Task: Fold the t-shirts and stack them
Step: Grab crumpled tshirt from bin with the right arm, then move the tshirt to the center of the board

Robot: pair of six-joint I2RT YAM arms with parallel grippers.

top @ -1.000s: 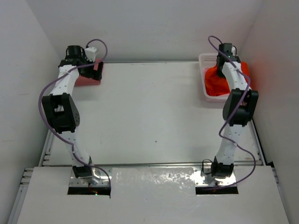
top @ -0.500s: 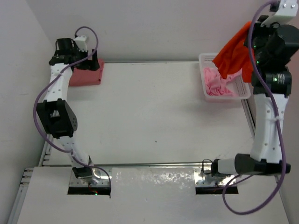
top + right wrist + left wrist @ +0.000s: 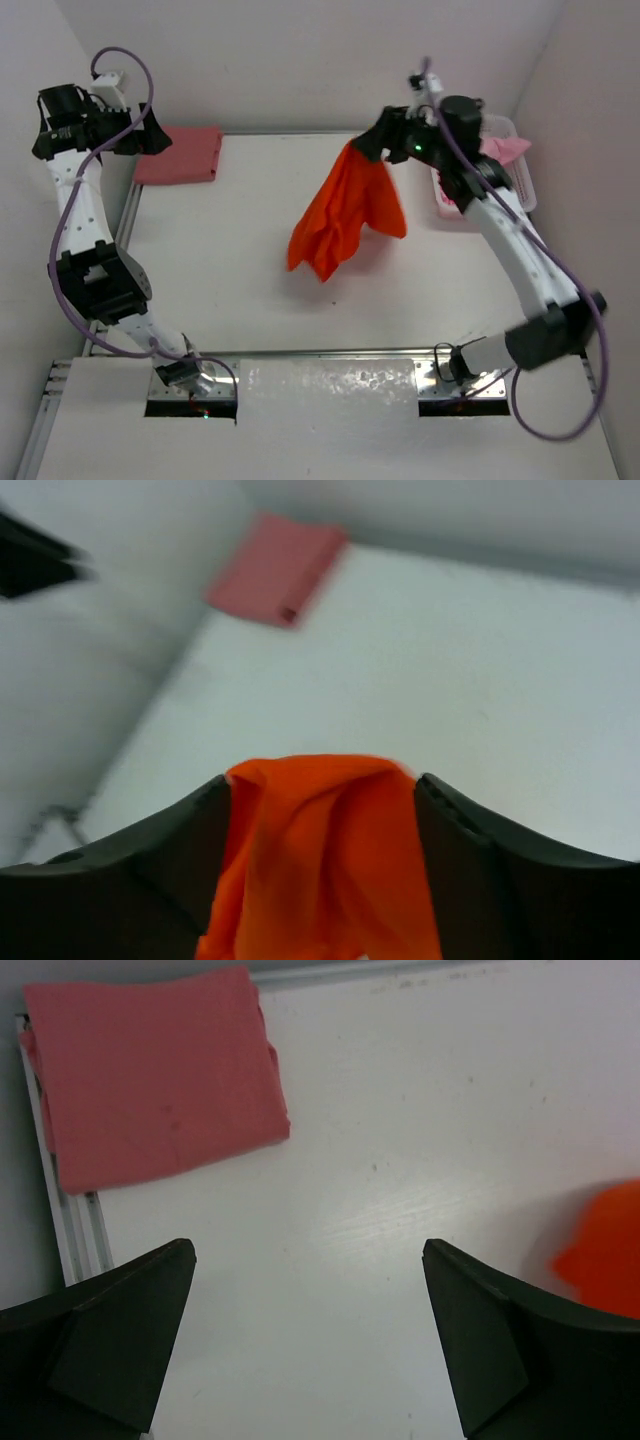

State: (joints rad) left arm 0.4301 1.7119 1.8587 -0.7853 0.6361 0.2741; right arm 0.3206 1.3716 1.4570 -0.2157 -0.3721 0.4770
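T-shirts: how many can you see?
3: a rose one folded at the far left, an orange one dangling at the right pincer, a pink one in the basket. More may hide there.

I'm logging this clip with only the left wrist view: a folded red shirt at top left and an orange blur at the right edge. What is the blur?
Observer: It's the orange t-shirt, in the air over the middle of the table, its top bunched at the right gripper.
Operator: Is it folded?
Observer: No, it hangs loose and crumpled.
Operator: Is it firmly gripped?
Observer: The right wrist view shows the fingers standing apart with cloth between them.
Operator: Where is the third shirt?
Observer: The light pink t-shirt lies in the white basket at the far right corner.
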